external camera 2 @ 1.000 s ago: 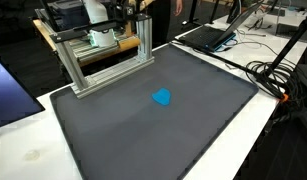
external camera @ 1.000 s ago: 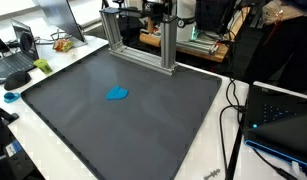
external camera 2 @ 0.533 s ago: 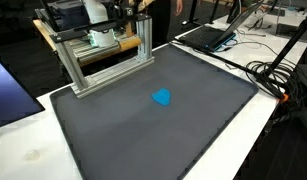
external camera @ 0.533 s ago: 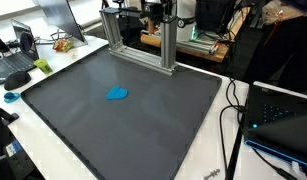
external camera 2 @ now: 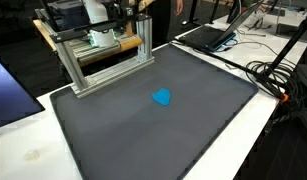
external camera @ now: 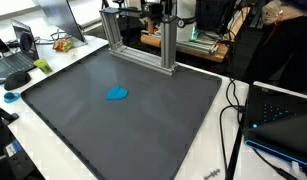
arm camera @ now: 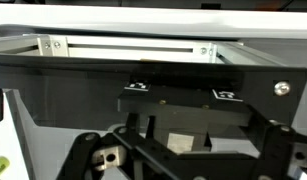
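A small blue object (external camera: pixel 117 94) (external camera 2: pixel 163 97) lies alone near the middle of a dark grey mat (external camera: pixel 163 125) (external camera 2: pixel 193 130). At the mat's far edge stands an aluminium frame (external camera: pixel 143 45) (external camera 2: pixel 105 62), and the arm sits behind it, mostly hidden in both exterior views. In the wrist view my gripper (arm camera: pixel 183 152) is open, its dark fingers spread wide with nothing between them. It faces a black bar (arm camera: pixel 183 100) with two white markers, and an aluminium rail (arm camera: pixel 133 46) runs above that. The blue object does not show in the wrist view.
Laptops (external camera: pixel 15 58) (external camera 2: pixel 208 35) stand on the white table beside the mat. Black cables (external camera: pixel 233 110) (external camera 2: pixel 278 75) run along one edge. A green item (external camera: pixel 41 66) and a small blue one (external camera: pixel 11 97) lie near one corner. A black case (external camera: pixel 281 112) sits at the side.
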Available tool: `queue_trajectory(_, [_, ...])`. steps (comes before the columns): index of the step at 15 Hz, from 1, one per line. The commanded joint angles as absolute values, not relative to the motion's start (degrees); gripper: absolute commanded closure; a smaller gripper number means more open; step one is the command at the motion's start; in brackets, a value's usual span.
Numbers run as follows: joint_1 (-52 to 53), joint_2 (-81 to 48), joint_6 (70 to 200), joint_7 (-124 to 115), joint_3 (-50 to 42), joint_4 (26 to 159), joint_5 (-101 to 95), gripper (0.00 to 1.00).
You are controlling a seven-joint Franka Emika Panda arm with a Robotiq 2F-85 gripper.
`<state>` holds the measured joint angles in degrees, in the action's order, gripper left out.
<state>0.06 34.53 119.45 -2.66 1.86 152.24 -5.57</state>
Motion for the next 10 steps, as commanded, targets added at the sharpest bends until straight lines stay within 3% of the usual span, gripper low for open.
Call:
queue_trajectory(1, [-0.42, 37.53, 119.57, -3.98, 2.22, 152.67, -5.76, 0.0])
queue_trajectory(10, [-0.11, 37.55, 119.78, -5.44, 2.76, 149.47, -5.05, 0.0])
